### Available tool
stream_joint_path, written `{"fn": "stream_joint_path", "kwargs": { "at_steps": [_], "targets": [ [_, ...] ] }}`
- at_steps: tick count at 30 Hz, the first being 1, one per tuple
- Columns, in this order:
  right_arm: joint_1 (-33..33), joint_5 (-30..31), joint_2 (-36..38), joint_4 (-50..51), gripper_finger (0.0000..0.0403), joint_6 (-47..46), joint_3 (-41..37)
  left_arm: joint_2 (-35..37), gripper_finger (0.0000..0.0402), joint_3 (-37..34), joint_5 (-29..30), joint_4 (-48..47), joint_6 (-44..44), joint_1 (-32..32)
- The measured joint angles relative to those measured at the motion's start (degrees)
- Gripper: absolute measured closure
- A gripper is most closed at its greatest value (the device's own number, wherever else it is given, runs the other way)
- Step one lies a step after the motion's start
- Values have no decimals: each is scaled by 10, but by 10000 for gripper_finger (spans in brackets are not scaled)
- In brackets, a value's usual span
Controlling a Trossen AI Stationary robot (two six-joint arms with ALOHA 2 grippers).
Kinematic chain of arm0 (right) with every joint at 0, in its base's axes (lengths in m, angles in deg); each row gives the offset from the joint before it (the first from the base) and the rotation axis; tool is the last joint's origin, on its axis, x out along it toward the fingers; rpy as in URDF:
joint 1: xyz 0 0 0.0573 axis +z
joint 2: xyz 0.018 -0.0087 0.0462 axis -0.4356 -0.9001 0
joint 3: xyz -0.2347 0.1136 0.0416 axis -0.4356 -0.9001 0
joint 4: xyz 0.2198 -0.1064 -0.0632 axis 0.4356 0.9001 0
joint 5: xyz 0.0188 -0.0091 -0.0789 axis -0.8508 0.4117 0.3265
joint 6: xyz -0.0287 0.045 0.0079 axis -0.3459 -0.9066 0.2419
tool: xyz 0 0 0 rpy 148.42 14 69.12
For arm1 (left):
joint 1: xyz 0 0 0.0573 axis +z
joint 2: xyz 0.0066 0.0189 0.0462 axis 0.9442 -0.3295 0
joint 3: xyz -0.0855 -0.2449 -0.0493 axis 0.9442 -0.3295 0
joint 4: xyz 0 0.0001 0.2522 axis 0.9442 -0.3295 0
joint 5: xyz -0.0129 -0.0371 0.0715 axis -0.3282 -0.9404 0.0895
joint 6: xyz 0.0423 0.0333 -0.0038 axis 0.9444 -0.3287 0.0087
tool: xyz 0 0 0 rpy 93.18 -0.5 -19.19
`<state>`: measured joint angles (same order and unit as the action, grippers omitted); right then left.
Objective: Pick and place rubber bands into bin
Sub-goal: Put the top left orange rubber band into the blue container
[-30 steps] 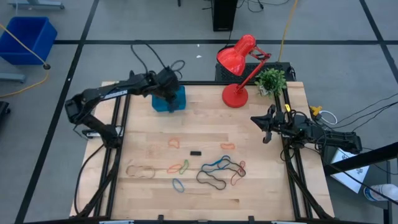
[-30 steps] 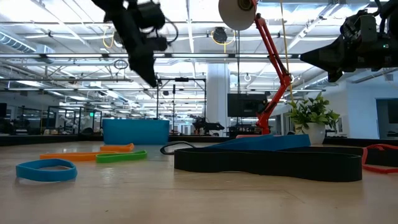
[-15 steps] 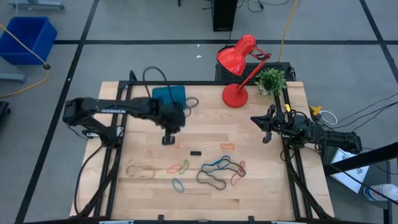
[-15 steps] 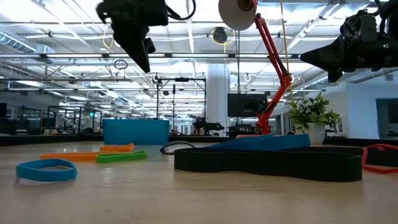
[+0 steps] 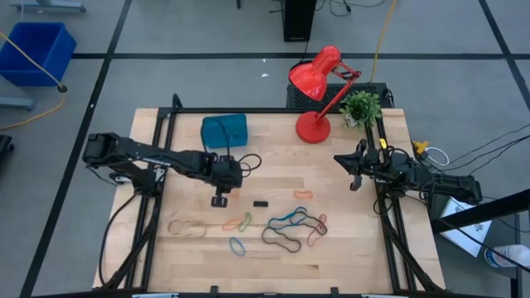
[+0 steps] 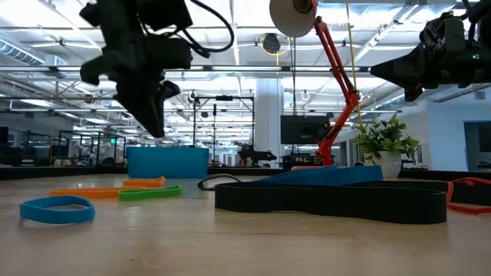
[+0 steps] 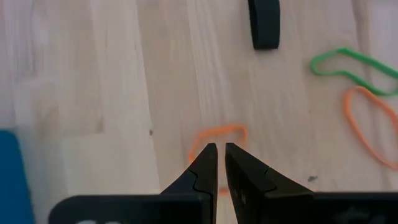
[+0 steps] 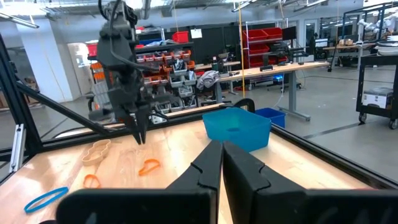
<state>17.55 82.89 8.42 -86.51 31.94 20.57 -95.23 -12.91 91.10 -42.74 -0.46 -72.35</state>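
Observation:
Several rubber bands lie flat on the wooden table: tan (image 5: 187,226), orange (image 5: 232,223), green (image 5: 246,220), blue (image 5: 238,245), a large black one (image 5: 281,238) and an orange one (image 5: 304,194). The teal bin (image 5: 224,131) stands at the table's far side, left of the middle. My left gripper (image 5: 220,199) hangs above the table, points down and is shut and empty. Just past its fingertips (image 7: 221,148) an orange band (image 7: 217,134) lies on the wood. My right gripper (image 5: 354,174) waits shut at the right edge, above the table.
A red desk lamp (image 5: 319,91) and a small potted plant (image 5: 360,106) stand at the far right corner. A small black piece (image 5: 260,203) lies mid-table. A bright blue crate (image 5: 37,50) is on the floor far left. Black frame rails run along both table sides.
My left gripper has gone from above the teal bin toward the table's near edge and down. It now hangs over the orange band near the middle of the table. The bands and the bin have stayed where they were.

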Motion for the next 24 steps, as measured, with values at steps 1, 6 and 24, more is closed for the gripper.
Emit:
{"fn": "stream_joint_path", "kwargs": {
  "at_steps": [1, 6, 24],
  "targets": [
    [0, 0, 0, 0, 394, 0, 0, 0, 364, -10, 0, 17, 3, 0],
    [0, 0, 0, 0, 394, 0, 0, 0, 364, -37, 19, 61, 5, 0],
    [0, 0, 0, 0, 394, 0, 0, 0, 363, -37, 78, 74, -47, 4]
  ]
}}
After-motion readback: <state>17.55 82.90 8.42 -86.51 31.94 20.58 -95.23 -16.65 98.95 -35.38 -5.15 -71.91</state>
